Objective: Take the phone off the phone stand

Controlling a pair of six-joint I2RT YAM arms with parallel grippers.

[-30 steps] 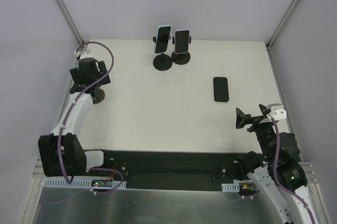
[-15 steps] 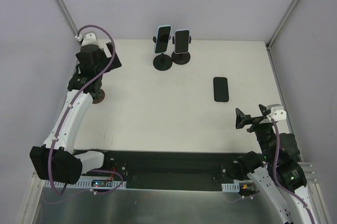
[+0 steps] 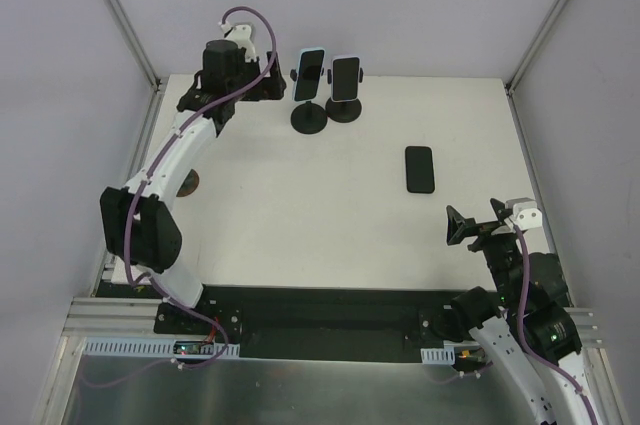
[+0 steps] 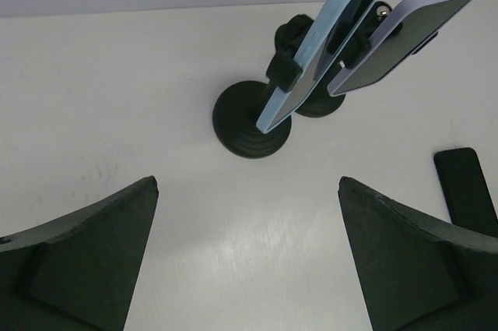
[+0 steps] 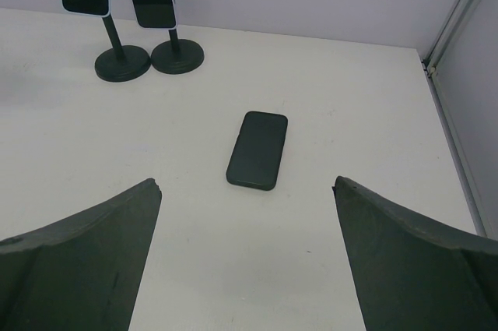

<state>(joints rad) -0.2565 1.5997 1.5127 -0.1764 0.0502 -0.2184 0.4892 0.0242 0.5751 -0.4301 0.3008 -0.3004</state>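
The blue-cased phone (image 4: 327, 43) sits clamped in the phone stand (image 4: 251, 119). The left fingers (image 4: 85, 261), fully spread and empty, hover near the stand's left side. The right fingers (image 5: 78, 261), spread and empty, are well apart from it.

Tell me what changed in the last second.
The left gripper swung from the left edge of the table to the far side. It is now open beside the two mounted phones, holding nothing. The right gripper, mounted phones and flat phone stayed put.

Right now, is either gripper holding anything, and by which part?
Nothing held. Left gripper open, short of the mounted phones; right gripper open, apart from the flat phone.
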